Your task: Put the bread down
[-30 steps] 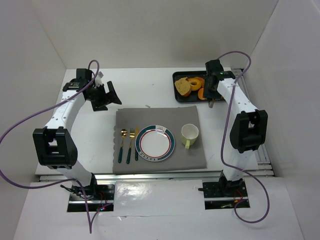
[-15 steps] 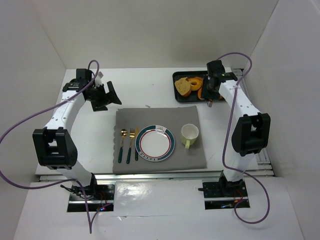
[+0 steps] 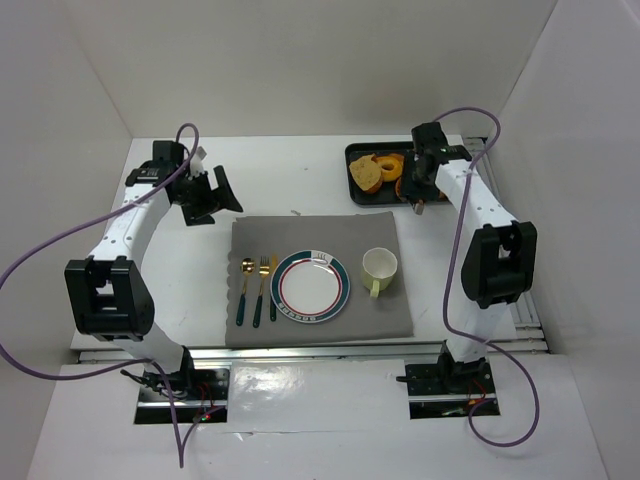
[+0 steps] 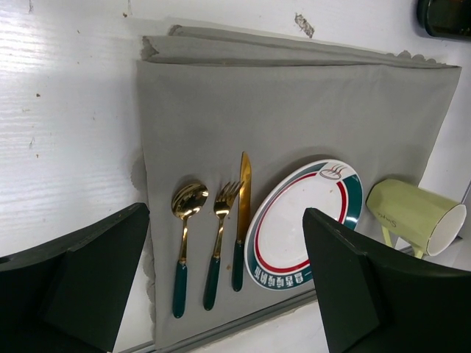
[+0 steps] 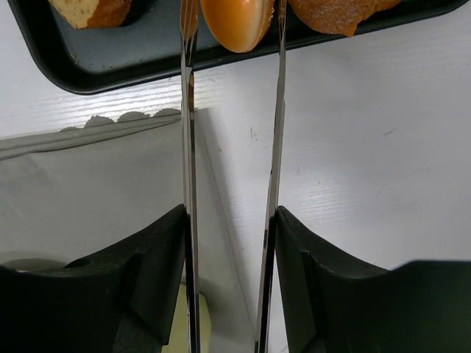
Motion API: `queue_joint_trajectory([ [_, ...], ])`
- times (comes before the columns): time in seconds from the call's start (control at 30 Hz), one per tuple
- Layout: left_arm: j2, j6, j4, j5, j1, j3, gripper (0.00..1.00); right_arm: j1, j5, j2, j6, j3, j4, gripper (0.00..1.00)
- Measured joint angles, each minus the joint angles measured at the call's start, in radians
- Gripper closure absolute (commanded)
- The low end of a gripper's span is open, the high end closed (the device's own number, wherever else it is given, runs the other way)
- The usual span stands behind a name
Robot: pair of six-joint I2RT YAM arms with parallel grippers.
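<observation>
A black tray [image 3: 352,152] at the back right holds a toast slice [image 3: 366,176], a ring-shaped bread [image 3: 392,164] and an orange roll [image 3: 405,186]. My right gripper [image 3: 421,188] is shut on metal tongs [image 5: 188,147]. In the right wrist view my right gripper [image 5: 232,220] points the tongs at the tray [image 5: 110,70], with one blade on each side of the orange roll [image 5: 234,22]; whether they pinch it I cannot tell. My left gripper [image 3: 214,194] is open and empty above the table's back left. The plate [image 3: 311,287] has nothing on it.
A grey mat [image 3: 310,225] carries the plate, a spoon, fork and knife [image 3: 257,290] left of it, and a pale green cup [image 3: 379,266] right of it. The left wrist view shows the plate [image 4: 305,220] and the cup [image 4: 412,213]. White walls enclose the table.
The right arm's elbow swung slightly out and back, while the tongs stayed at the tray's near edge. The left arm has hardly moved.
</observation>
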Motion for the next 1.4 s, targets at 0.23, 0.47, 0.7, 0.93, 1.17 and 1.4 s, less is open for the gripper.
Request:
queue_joint_trajectory([
  [0.23, -0.003, -0.002, 0.004, -0.001, 0.0, -0.02, 0.01, -0.006, -0.023, 0.044, -0.011, 0.0, 0.026, 0.44],
  [0.47, -0.022, -0.002, 0.007, -0.008, 0.0, -0.021, 0.01, -0.006, -0.032, 0.061, -0.016, 0.0, 0.04, 0.6],
  [0.7, -0.048, -0.002, 0.007, -0.024, 0.0, -0.022, 0.01, -0.002, -0.036, 0.01, -0.016, 0.003, 0.029, 0.61],
  [0.93, -0.053, -0.002, 0.006, -0.043, 0.0, -0.022, 0.01, 0.115, -0.085, -0.175, -0.039, 0.035, -0.019, 0.61],
  [1.17, -0.075, -0.005, 0.005, -0.075, 0.0, -0.014, 0.01, 0.481, -0.246, -0.349, -0.075, -0.081, -0.034, 0.61],
  [1.4, -0.12, -0.008, 0.004, -0.09, 0.0, -0.014, 0.01, 0.626, -0.31, -0.364, -0.075, -0.268, -0.1, 0.6],
])
